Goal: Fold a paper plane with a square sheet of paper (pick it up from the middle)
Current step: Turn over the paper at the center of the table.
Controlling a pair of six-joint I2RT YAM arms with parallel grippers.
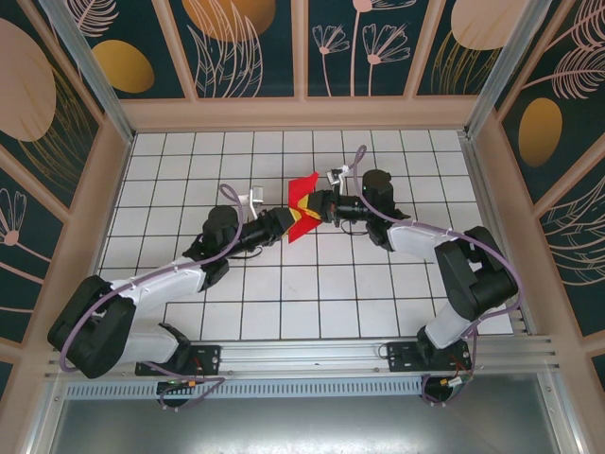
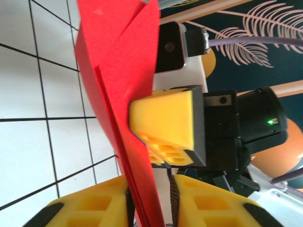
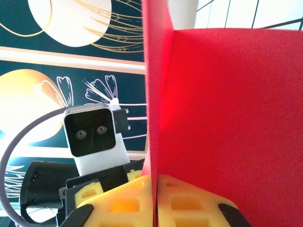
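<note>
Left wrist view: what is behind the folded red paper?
One yellow finger of the right gripper sits against the red paper on its near face, with its white wrist camera partly behind the edge. The opposite finger is covered by the sheet.

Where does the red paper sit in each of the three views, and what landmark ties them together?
Top external: the red paper is mid-table, just above the picture's centre.
Left wrist: the red paper is a creased band from top centre down to the bottom edge.
Right wrist: the red paper covers the right half.
Shared landmark: the white grid table.
</note>
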